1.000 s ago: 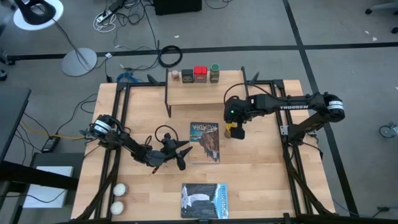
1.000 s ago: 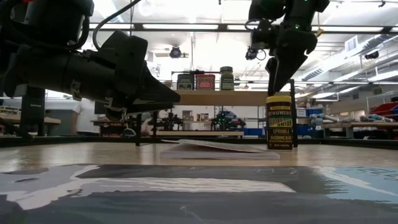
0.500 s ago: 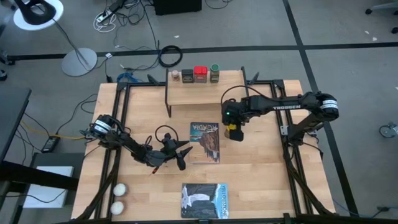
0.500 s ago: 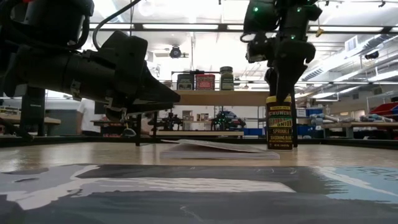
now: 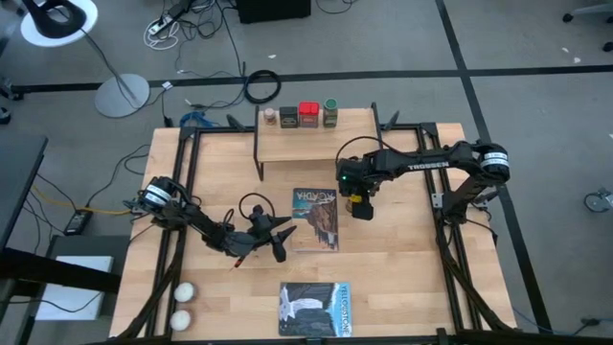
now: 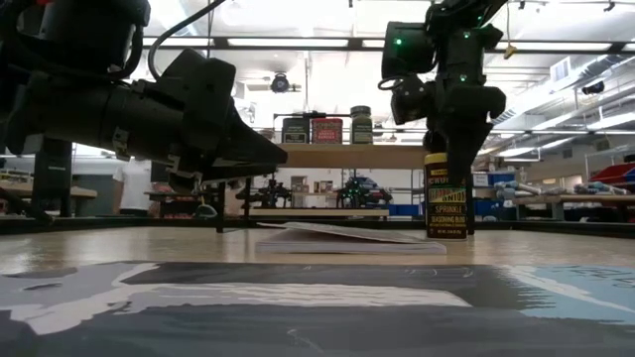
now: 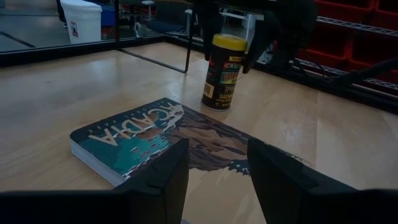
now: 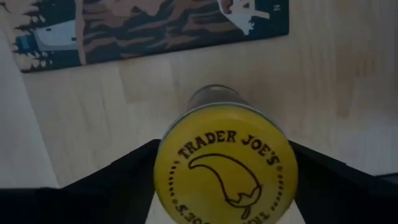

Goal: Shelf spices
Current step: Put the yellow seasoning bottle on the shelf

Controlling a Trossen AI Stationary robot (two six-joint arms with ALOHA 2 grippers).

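The left gripper (image 5: 279, 237) is held low over the table near the front, fingers (image 7: 163, 177) apart around nothing, aimed at the book (image 5: 316, 218). Just beyond the book, the yellow-lidded jar (image 5: 358, 203) is stood upright on the table, straddled from above by the right gripper (image 5: 356, 199); its fingers are not yet clamped. Farther back, the shelf (image 5: 312, 142) is seen carrying four spices (image 5: 307, 114).

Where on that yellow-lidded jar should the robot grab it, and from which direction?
Likely just under the lid, from straight above. The yellow-lidded jar stands upright on the table beside the book, tall and narrow, its round sides free. The right gripper hangs above it, fingers either side of the lid.
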